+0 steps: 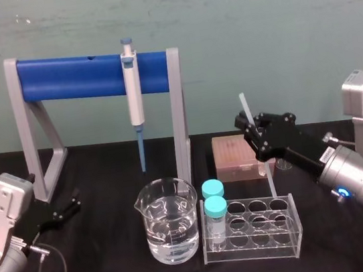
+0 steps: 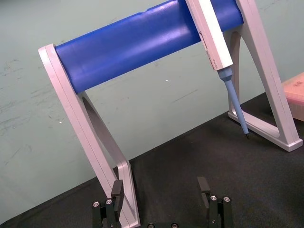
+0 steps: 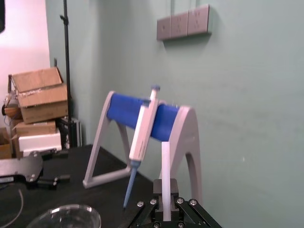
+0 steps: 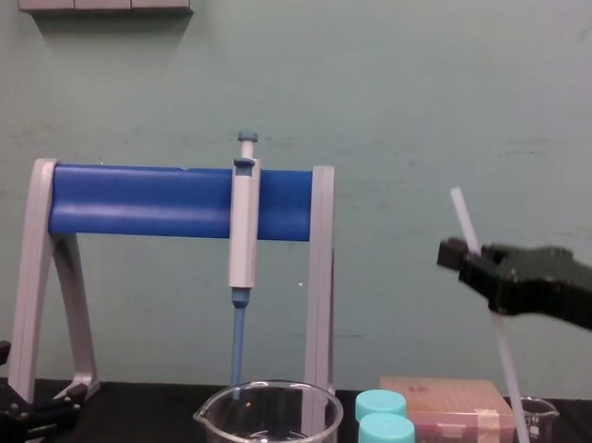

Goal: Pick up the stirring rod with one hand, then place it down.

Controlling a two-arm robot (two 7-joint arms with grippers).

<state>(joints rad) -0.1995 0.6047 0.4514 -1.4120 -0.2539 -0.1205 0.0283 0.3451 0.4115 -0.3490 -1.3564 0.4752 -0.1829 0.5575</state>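
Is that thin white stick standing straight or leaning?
Leaning: held in the right gripper, the stirring rod slants, its top toward the pipette stand. The left gripper rests open, far left.

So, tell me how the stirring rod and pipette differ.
The stirring rod is gripped by the right gripper; the pipette hangs from the blue bar. The stirring rod leans; the pipette hangs upright. The stirring rod is plain white; the pipette is thicker, blue-tipped. Both are long and straight.
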